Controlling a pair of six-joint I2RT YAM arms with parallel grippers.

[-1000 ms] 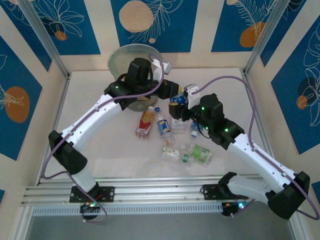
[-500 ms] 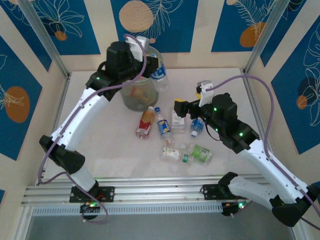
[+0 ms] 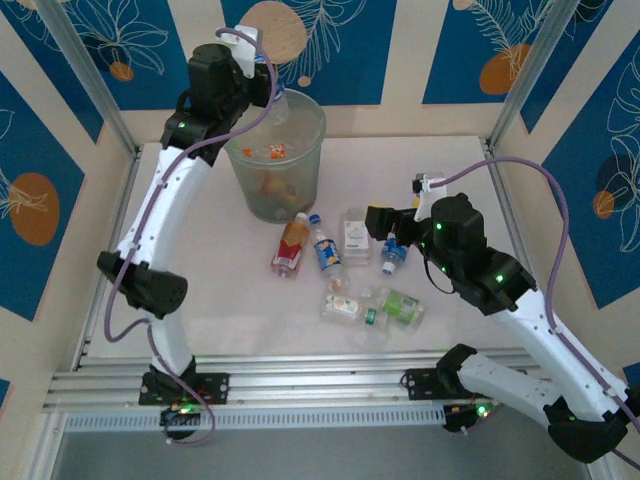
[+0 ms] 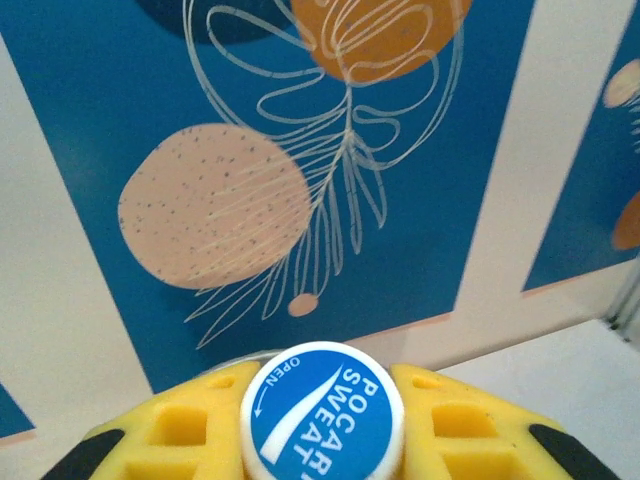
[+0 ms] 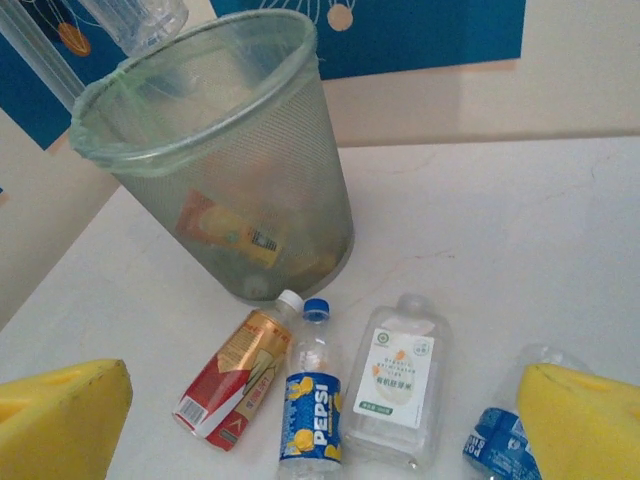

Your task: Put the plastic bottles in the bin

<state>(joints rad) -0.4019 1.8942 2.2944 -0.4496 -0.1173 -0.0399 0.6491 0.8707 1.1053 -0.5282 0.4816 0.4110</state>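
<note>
Bottle (image 3: 280, 103) with a blue cap hangs near upright, cap up, clenched in the left gripper (image 4: 322, 445) just above the far rim of the bin (image 3: 305, 170), so letting go should drop it in. Bin holds several bottles (image 5: 225, 230). More bottles (image 5: 400, 385) lie on the table (image 3: 200, 280) in front of it, nearest the right gripper (image 5: 327, 400), released wide beside a blue-labelled bottle (image 5: 500, 445).

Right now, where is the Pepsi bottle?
In the top view, the Pepsi bottle lies by the bin, between a red-labelled bottle on its left and a white-labelled bottle on its right.
</note>
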